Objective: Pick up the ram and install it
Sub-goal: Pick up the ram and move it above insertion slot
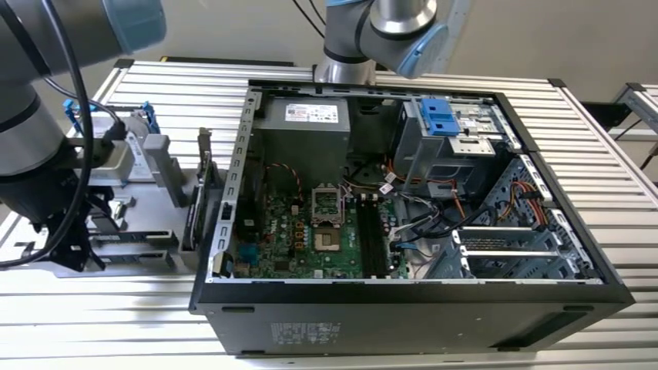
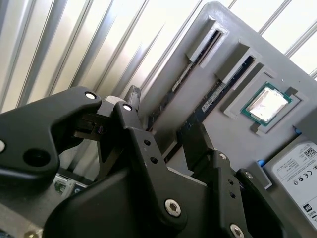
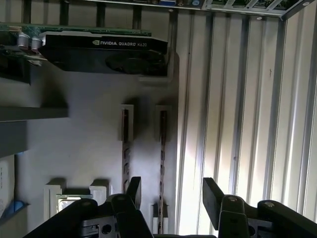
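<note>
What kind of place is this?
Probably a robotics lab bench for PC assembly: an open computer case on a slatted metal table, with a grey parts holder carrying ram sticks beside it.

the ram is a slim, dark stick standing on its thin edge in a narrow slot of the grey holder. its slot is the one nearest the holder's edge by the slatted tabletop. a second stick of the same kind stands parallel in the neighbouring slot, just beside it.
</note>
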Tool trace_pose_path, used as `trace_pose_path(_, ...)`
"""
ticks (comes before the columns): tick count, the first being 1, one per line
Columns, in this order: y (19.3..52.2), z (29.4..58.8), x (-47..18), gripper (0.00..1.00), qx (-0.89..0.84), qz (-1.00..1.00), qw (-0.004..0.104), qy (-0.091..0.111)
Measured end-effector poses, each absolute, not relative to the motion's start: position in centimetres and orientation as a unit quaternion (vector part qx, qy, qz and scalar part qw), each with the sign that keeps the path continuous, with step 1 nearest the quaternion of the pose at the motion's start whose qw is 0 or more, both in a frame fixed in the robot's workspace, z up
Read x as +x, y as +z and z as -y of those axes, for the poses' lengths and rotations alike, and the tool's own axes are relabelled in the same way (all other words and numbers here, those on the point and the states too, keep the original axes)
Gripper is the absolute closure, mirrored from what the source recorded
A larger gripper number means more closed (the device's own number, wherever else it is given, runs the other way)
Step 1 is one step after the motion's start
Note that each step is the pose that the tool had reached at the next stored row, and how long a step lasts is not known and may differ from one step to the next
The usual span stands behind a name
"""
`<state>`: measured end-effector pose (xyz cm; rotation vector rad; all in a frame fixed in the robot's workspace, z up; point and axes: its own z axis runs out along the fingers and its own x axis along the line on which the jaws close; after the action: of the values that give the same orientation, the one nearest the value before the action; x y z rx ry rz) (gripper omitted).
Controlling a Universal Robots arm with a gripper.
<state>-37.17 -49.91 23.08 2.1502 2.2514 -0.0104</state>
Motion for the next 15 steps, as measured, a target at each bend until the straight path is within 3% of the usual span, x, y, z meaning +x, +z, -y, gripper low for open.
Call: trace_pose_path(15, 21.7, 49.9, -37.2, 0.0, 0.691, -0.723, 0.014, -0.003)
